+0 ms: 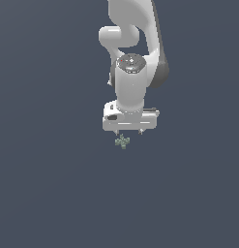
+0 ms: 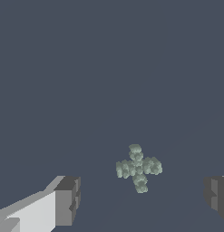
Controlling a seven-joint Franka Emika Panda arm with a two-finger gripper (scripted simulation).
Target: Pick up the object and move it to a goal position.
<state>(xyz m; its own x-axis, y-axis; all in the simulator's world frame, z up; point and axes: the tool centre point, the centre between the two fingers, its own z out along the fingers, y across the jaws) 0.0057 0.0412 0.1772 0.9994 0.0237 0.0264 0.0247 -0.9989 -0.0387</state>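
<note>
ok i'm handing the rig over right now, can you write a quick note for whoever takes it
End effector: open, holding nothing; its fingers stand apart on either side of the gap.
Object: the small grey-green cross-shaped piece lies on the dark surface, loose, just beyond the line between the fingertips. In the exterior view it sits right below the end effector.
Done: the arm is positioned over the object.
Left: lower, close on it, lift, carry to the goal. No goal marker shows in either view.

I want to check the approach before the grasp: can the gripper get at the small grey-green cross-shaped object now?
Probably yes. The gripper is open, the cross-shaped object lies apart from both fingers, and nothing else is seen around it.
</note>
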